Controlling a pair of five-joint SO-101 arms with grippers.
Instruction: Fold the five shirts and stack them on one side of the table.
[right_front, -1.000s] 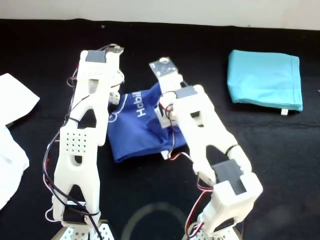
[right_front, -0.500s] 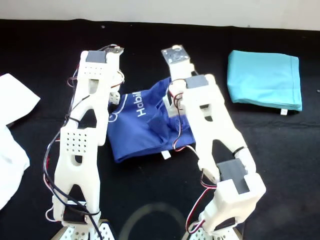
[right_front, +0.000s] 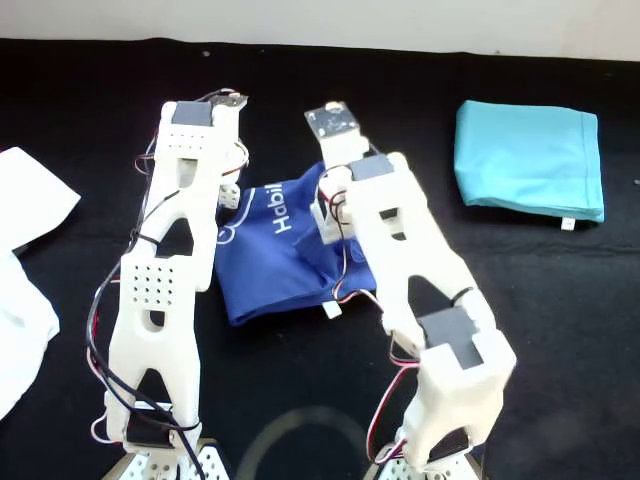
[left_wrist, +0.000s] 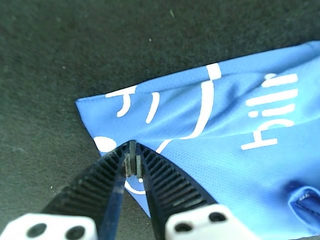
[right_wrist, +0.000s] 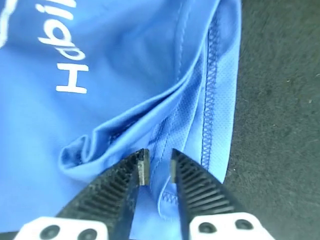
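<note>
Quickly, on the high view: loose white cloth (right_front: 25, 290) lies at the table's (right_front: 560, 330) 9 o'clock edge. Blue shirt (right_front: 285, 255) sits mid-table, partly folded, white lettering up, between the two arms. Left gripper (left_wrist: 131, 162) is at the shirt's 9 o'clock edge, jaws closed tip to tip, holding nothing. Right gripper (right_wrist: 158, 169) is on the shirt's 3 o'clock side beside the stitched hem, jaws nearly closed with a narrow gap and a raised fold of the blue shirt beside the tips. Folded teal shirt (right_front: 530, 160) lies flat toward 2 o'clock, well apart from the blue one.
</note>
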